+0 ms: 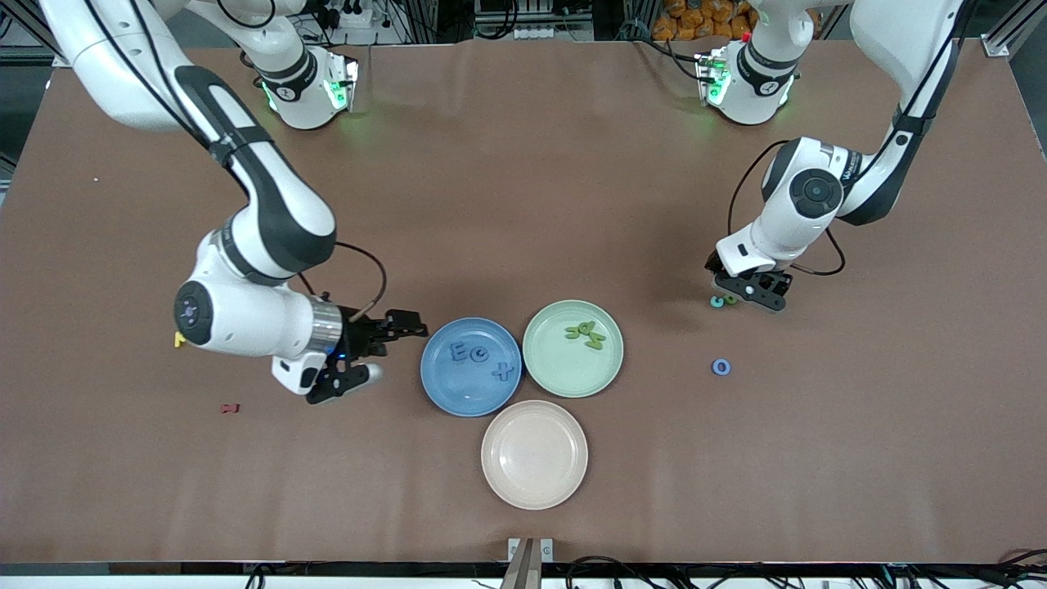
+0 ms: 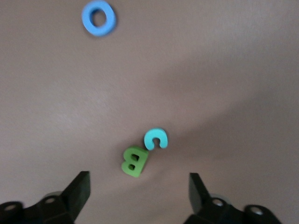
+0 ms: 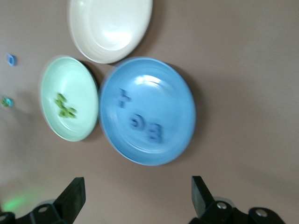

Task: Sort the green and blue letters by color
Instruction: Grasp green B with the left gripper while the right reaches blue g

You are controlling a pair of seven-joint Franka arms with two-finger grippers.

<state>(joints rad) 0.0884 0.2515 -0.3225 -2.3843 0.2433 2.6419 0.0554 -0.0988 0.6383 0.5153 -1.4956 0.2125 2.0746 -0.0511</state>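
Observation:
Three blue letters [image 1: 479, 353] lie in the blue plate [image 1: 466, 393], and several green letters [image 1: 586, 334] lie in the green plate [image 1: 564, 368]. My right gripper [image 1: 391, 352] is open and empty, high over the table beside the blue plate [image 3: 182, 93]. My left gripper [image 2: 139, 191] is open over bare table toward the left arm's end. A green B [image 2: 134, 161] and a light blue C [image 2: 155, 138] lie touching just ahead of its fingertips. A blue O [image 1: 721, 366] lies alone, nearer the front camera.
An empty beige plate [image 1: 534, 454] sits nearest the front camera, touching the two coloured plates. A yellow letter [image 1: 180, 338] and a dark red letter [image 1: 231, 407] lie toward the right arm's end, beside the right arm's wrist.

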